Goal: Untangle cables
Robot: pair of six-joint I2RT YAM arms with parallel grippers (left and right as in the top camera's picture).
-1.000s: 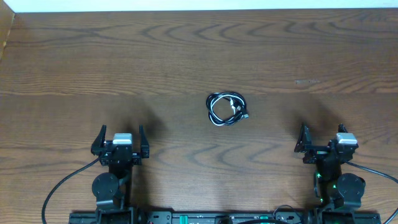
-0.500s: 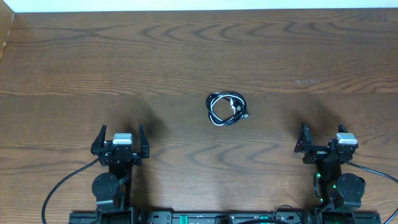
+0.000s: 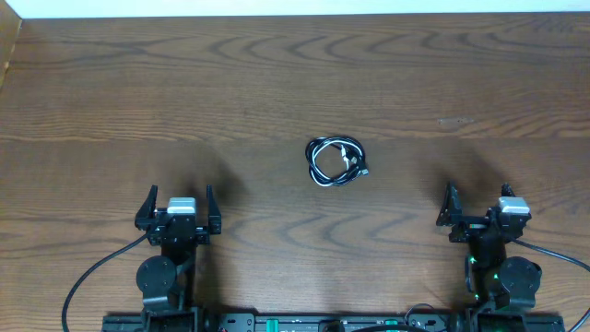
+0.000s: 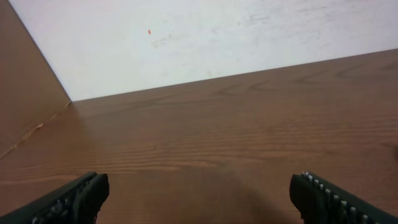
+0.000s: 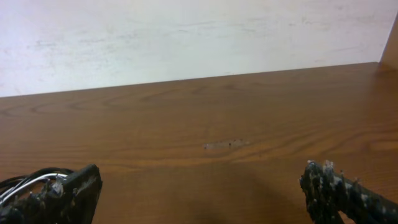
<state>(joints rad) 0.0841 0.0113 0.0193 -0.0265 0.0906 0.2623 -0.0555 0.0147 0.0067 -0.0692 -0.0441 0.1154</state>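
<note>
Black and white cables (image 3: 336, 162): one small coil, farther out, between the two arms.
Nearer arm: the right, slightly, by my judgement.
Left gripper (image 3: 180, 195): wide open, empty.
Right gripper (image 3: 477, 197): wide open, empty.

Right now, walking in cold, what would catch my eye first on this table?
A small tangle of black and white cables lies by itself near the middle of the brown wooden table. Toward the near edge, the left gripper and the right gripper sit one on each side, both open, holding nothing and well apart from the tangle.
</note>
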